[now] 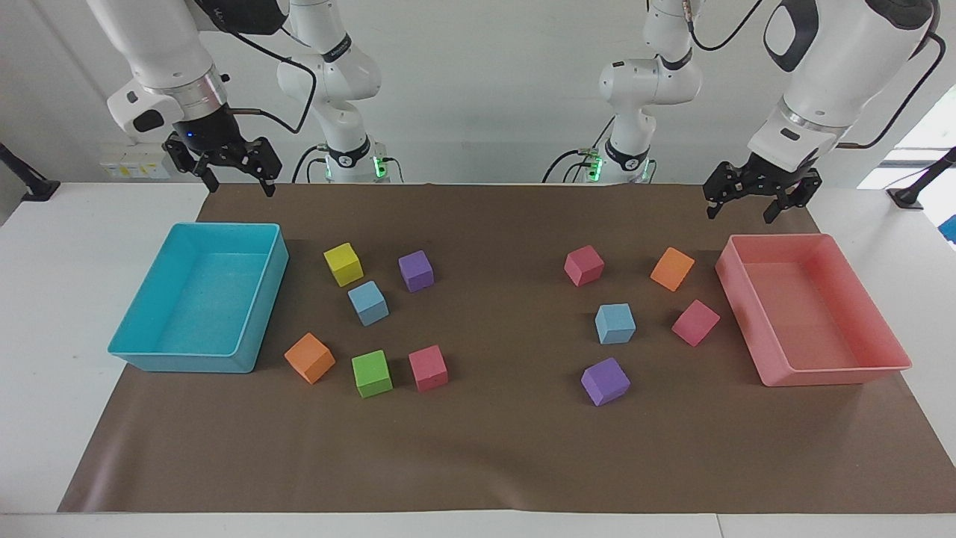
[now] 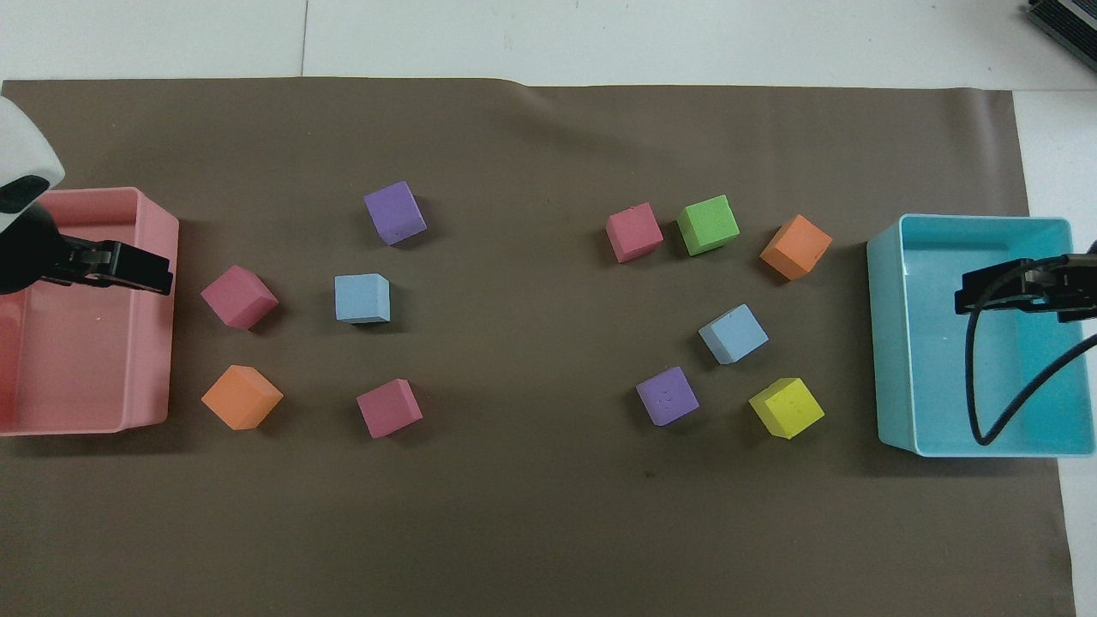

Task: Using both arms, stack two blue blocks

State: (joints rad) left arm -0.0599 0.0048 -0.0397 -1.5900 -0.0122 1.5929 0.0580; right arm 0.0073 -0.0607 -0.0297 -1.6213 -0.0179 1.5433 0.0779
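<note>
Above each bin, spread empty claws, left claw and right claw.

We see a white table covered by a brown mat. On the mat lie a cyan bin at frame left, a pink bin at right (both empty), and coloured cubes between them.

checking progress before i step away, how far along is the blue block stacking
Nothing is stacked yet. Both sky-blue foam cubes sit apart on the brown mat. The right gripper hangs open over the cyan bin, the left gripper open by the pink bin. Both picks and the stacking remain.
</note>
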